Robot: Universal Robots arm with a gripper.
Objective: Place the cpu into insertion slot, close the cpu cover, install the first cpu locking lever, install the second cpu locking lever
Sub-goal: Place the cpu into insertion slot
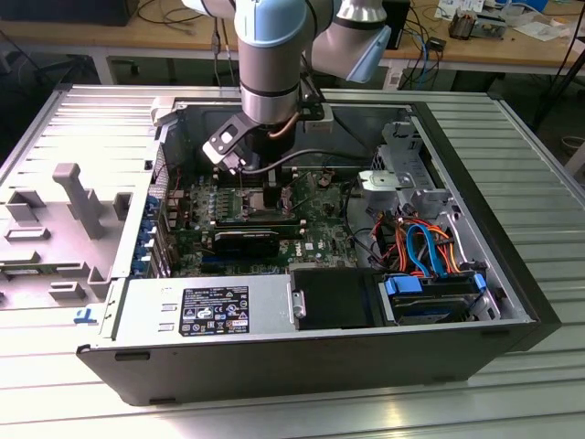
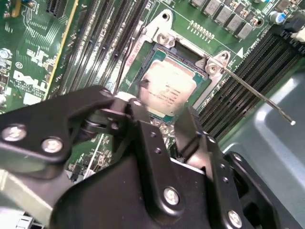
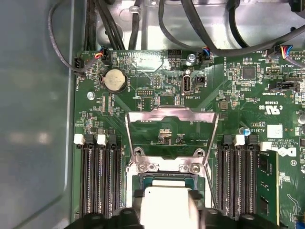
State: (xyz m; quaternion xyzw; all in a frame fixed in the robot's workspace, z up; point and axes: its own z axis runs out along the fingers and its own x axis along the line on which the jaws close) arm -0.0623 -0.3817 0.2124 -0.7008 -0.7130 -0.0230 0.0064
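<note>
My gripper (image 2: 164, 107) is closing on the cpu (image 2: 167, 81), black fingers near two opposite edges of its dull silver square top. The chip sits in the dark, metal-rimmed insertion slot (image 2: 194, 61). The thin silver cpu cover (image 3: 170, 114) stands flipped open.

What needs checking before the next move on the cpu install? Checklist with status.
1. cpu inside the insertion slot rim: ok.
2. cpu fully seated and flat: cannot tell.
3. cpu cover swung open, off the slot: ok.
4. locking lever released, sticking out away from the slot: ok.
5. Other locking lever's state: cannot tell.
6. gripper right at the cpu, in line with the slot: ok.
</note>
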